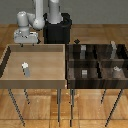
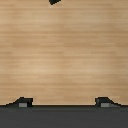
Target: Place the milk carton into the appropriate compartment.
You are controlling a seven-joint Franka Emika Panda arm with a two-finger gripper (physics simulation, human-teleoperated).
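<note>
We see arm bent over, end effector (image 1: 26, 43) hanging above far rim of light tray (image 1: 10, 82), facing down. Fingertips (image 2: 22, 102) spread wide, holding nothing. Milk carton (image 1: 25, 69) upright in tray, below end effector, nearer the camera, apart from it.
</note>
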